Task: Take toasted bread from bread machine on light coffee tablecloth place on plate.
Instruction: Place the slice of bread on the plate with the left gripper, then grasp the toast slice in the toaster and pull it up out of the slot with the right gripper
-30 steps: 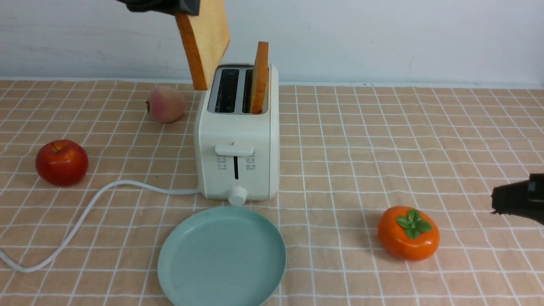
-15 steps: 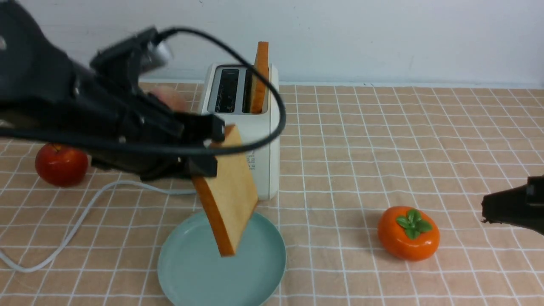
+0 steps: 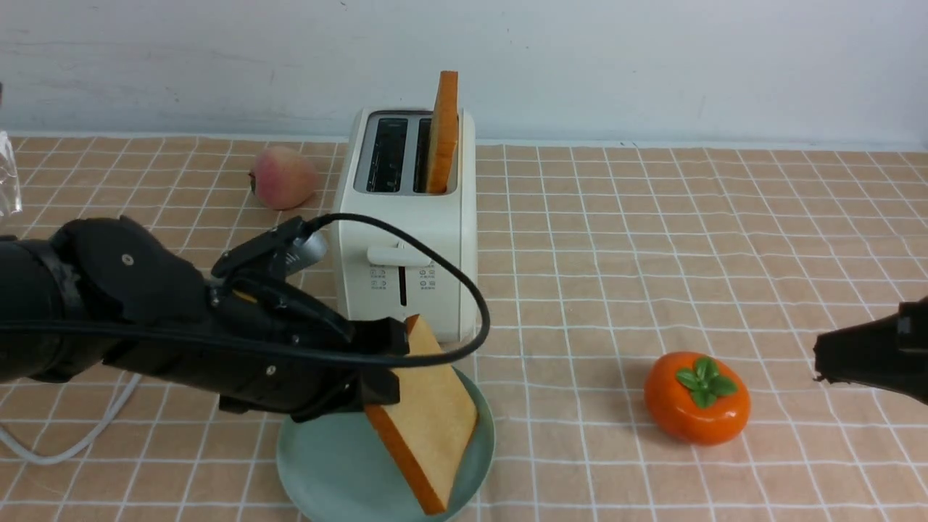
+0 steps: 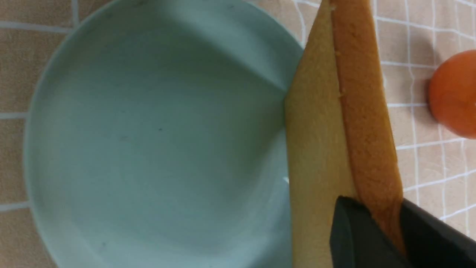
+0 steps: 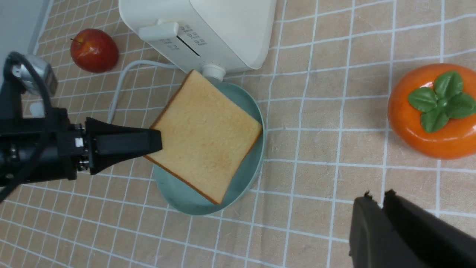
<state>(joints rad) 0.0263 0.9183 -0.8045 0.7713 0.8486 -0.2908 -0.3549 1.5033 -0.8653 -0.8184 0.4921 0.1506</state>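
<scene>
Bread first, in the front view: the left gripper (image 3: 384, 366) is clamping a toasted slice (image 3: 428, 413) by its upper corner. The slice is leaning steeply over the plate (image 3: 319, 464), its crust edge running down from the fingers toward the plate's near rim. Whether the low corner is touching there I cannot tell. The bread machine (image 3: 406, 246) is standing just behind the plate on the light coffee tablecloth (image 3: 652, 239), with the other slice (image 3: 444, 130) sticking upright out of its right slot. The right gripper (image 3: 823, 359) is hanging well apart, beyond the persimmon (image 3: 697, 397), so the left arm is clearly the nearer.

In the left wrist view the jaws are pinching the slice (image 4: 316, 149) across its thickness, one on each face, while the bare plate (image 4: 148, 130) is lying wide open on one side of it.

In the right wrist view the slice (image 5: 204, 141) is showing its broad face, slanting over the plate (image 5: 178, 193) with the left gripper (image 5: 156, 139) at its raised corner. The right gripper (image 5: 379, 197) is showing its jaws pressed together on nothing. Letting go probably depends on the slice tipping toward that bare side.
</scene>
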